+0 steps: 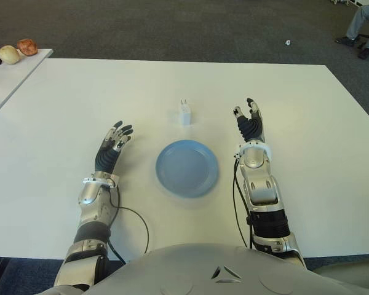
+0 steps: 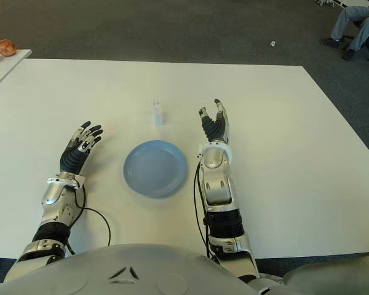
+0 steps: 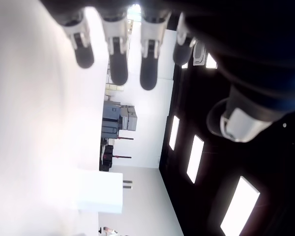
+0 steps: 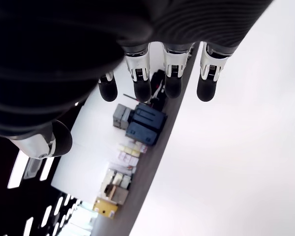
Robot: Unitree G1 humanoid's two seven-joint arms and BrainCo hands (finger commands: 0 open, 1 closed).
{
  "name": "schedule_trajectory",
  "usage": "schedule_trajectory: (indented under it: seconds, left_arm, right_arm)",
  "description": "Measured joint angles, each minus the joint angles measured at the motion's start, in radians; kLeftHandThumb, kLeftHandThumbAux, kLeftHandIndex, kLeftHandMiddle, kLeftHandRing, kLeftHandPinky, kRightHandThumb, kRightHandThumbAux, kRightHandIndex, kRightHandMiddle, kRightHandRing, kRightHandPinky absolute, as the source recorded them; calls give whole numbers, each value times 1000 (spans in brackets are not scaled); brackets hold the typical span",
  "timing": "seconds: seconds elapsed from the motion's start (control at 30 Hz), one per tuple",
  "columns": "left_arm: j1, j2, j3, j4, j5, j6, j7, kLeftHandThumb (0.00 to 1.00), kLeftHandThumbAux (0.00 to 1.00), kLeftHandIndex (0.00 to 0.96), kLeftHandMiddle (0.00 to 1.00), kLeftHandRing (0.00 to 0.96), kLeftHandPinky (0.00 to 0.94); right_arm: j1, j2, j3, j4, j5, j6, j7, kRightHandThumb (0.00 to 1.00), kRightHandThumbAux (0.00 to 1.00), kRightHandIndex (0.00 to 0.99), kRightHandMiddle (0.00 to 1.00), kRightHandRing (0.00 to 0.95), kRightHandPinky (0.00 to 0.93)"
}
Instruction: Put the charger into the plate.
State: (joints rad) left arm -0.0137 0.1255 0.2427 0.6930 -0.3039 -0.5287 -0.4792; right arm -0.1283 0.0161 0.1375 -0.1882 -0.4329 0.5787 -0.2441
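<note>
Your right hand [image 1: 251, 123] sits just right of the blue plate [image 1: 187, 168], palm raised w/ fingers [image 4: 140, 78] spread and nothing in them; the right wrist view confirms it's released, empty. Your left hand [image 1: 112, 146] shows on the other side of the plate, to its left, fingers [image 3: 117, 59] likewise relaxed & holding nothing. So neither hand has the white charger [image 1: 184, 114]: it stands on the desk [image 1: 80, 98] just beyond the plate's far rim, prongs pointing up, apart from the plate and from both hands, a bit nearer your right hand. It also shows in the left wrist view as a white block w/ two prongs. Progress, as I judge it: nothing done yet, the plate holds nothing, charger untouched. Left to do: reach, grasp, lift, carry over the far rim, set down in the plate. The right hand looks the better placed for the reach, imo. Writing/brands: none readable on the charger, plate or hands; any marking on the charger is too small to tell. Off-task: a second desk at far left carries a few roundish food items [image 1: 18, 51], and a seated person's legs [image 1: 363, 27] show at the far right corner of the room.
</note>
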Motion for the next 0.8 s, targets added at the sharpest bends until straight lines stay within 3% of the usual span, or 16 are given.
schedule_trajectory:
  seconds: [0.47, 0.8]
  left_arm:
    - [14, -12, -21, -23, 0, 0, 6, 0, 538, 93, 196, 156, 92]
    - [16, -17, -27, -28, 5, 0, 35, 0, 543, 89, 189, 148, 77]
  right_arm:
    - [-25, -61, 42, 35, -37, -2, 53, 505, 288, 0, 0, 0, 33]
    - [-129, -76, 90, 222, -83, -1, 57, 442, 198, 0, 0, 0, 1]
